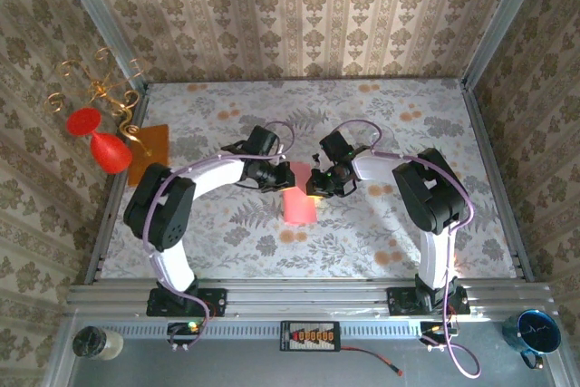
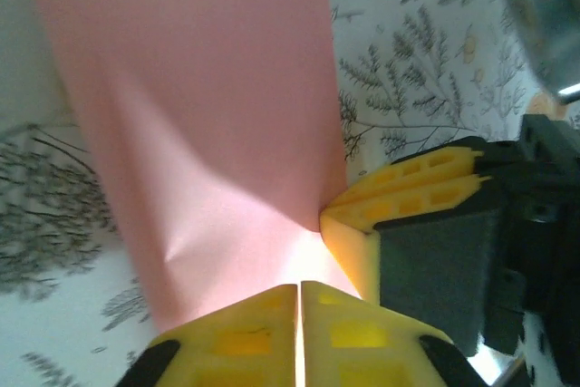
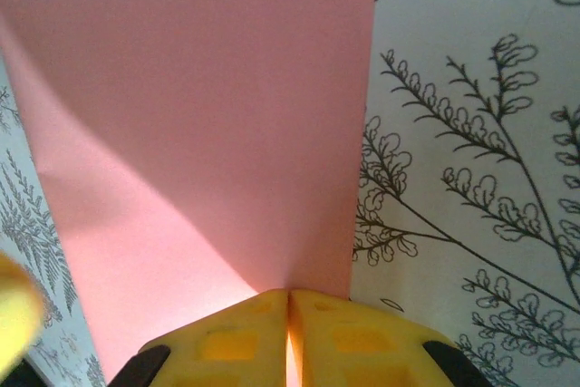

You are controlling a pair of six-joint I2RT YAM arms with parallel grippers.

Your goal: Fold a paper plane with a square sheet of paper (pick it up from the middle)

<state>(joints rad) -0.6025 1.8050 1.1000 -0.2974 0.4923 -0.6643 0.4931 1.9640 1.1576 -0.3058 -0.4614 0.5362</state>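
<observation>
Obs.: the square sheet of paper (image 1: pixel 301 204) is at mid-counter, between the two arms. Its middle is where the claws meet, and the rest reaches toward the far and the near side. I cannot tell whether the near edge touches the counter (image 1: pixel 381 115).

Left claw (image 1: pixel 276 177): fingers pressed together on the sheet's edge. In the left wrist view the yellow pads (image 2: pixel 245 342) meet with pink paper running out from between them.

Right claw (image 1: pixel 319 183): likewise clamped on the sheet. In its own wrist view the pads (image 3: pixel 227 342) meet at the paper's edge. In the left wrist view its tips bite the sheet's right edge, across from the left claw.

Why held so (judgement): two pinches on opposite edges keep the sheet steady. From there it can be laid over or creased. A single pinch would let it turn and curl.

Sheet condition: a soft diagonal buckle spreads from the left pinch. No sharp crease is discernible, and there is no point or dart shape. Folding looks barely begun.

Risk: thin paper, so claws pulling apart could tear it.

Also present: an orange sheet (image 1: pixel 149 151) at the counter's left edge, well apart.
</observation>
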